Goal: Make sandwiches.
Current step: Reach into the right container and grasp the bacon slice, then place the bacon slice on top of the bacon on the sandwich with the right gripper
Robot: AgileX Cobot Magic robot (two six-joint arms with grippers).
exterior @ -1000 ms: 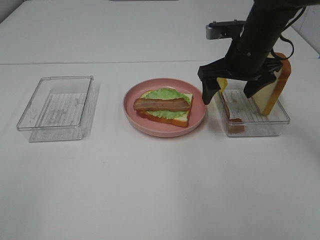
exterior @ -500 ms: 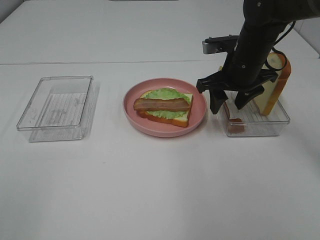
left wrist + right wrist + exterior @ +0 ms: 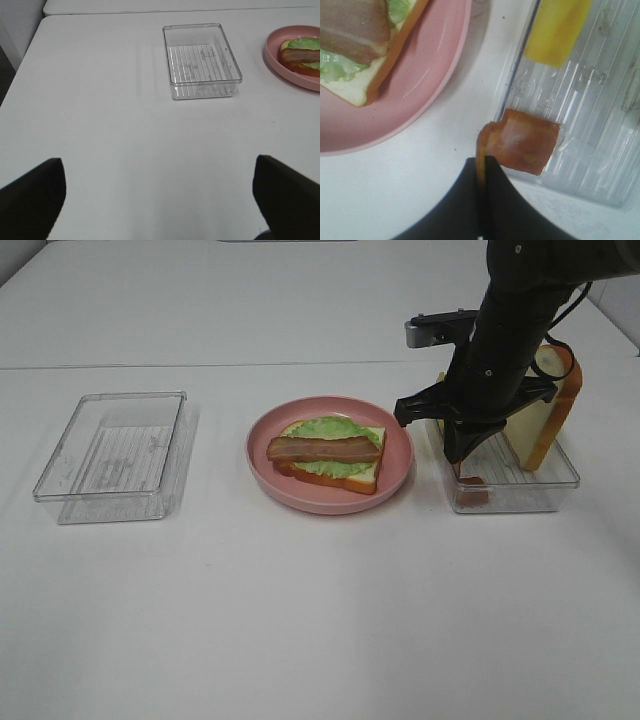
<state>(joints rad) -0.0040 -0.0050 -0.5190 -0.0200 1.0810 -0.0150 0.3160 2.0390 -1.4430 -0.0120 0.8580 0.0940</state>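
A half-built sandwich sits on a round pink plate at the table's middle: a white bread slice, green lettuce, and a bacon strip on top; just beside the plate, the right tray of clear plastic holds a second bacon strip at one corner, a yellow cheese slice, and a second bread slice leaning on edge; the right gripper is clenched on the second bacon strip's edge; the left gripper hangs spread wide over the table, apart from the left tray.
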